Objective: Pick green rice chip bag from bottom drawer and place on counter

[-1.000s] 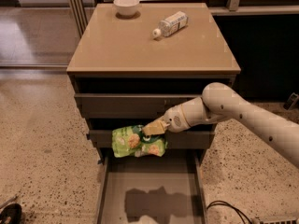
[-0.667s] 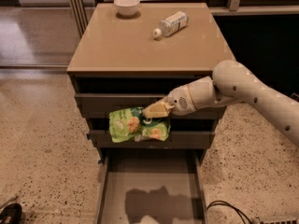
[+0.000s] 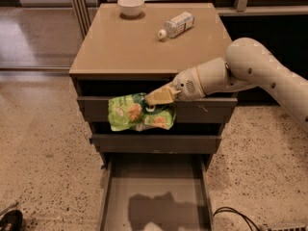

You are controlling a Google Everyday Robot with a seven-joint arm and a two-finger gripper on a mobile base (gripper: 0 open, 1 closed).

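While the bag [image 3: 136,113] hangs in mid-frame, clear of the drawer [image 3: 144,177] and in front of the two upper drawer fronts [image 3: 202,110], the gripper [image 3: 161,96] is clamped on its upper right edge. The rest of the pouch droops to the left and down from there.

It looks light and soft: a crinkly, air-filled film pouch that folds wherever it is pinched. The film is probably slick, and the chips inside would crush under a hard squeeze. A seam or corner is the best hold, flat and free of contents, and the present grip seems to sit about there. Held at one edge, the bag can swing and may trail behind the arm [image 3: 260,71].

The counter [image 3: 125,47] lies above the bag, and its front lip runs just over the bag's top. The hanging pouch could catch on that lip, so in my judgement it has to come outward and upward before going over.

On top, a bowl [image 3: 131,6] sits at the upper left and a bottle [image 3: 176,24] lies at upper centre-right. The near half of the counter is bare, leaving broad room to set the bag down well apart from both.
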